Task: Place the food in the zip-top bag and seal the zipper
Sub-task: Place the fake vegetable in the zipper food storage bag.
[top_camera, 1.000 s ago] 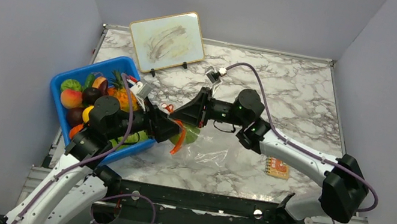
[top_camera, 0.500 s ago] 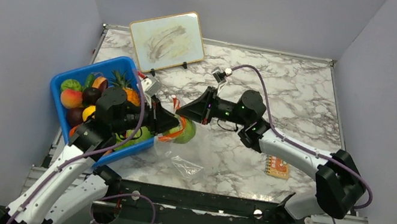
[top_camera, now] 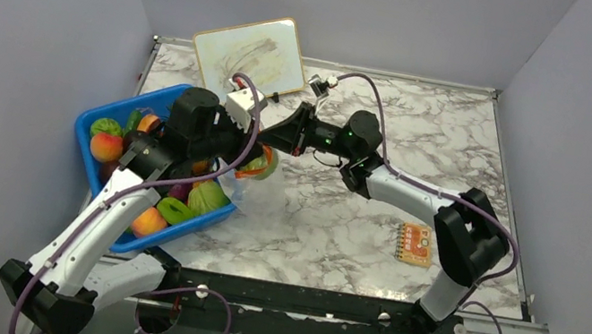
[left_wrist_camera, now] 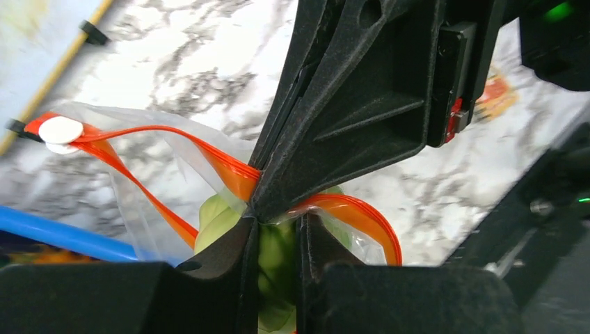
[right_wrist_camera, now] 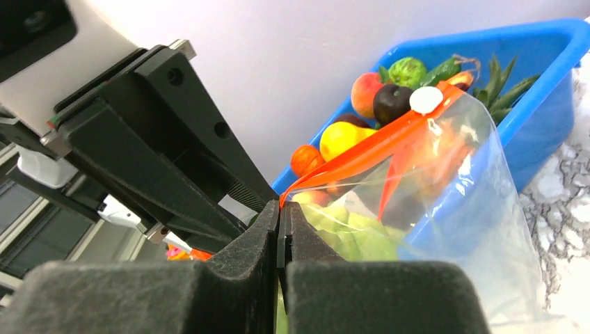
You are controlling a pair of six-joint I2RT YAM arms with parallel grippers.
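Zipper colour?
Orange-red zipper, white slider; clearest in the left wrist view.

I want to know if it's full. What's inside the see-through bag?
Some green toy food shows through the zip-top bag. The left tool and right tool cover part of the bag, so any more food behind them cannot be seen.

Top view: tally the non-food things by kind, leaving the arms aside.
zip-top bag: 1
blue tub: 1
whiteboard: 1
orange booklet: 1
Total: 4
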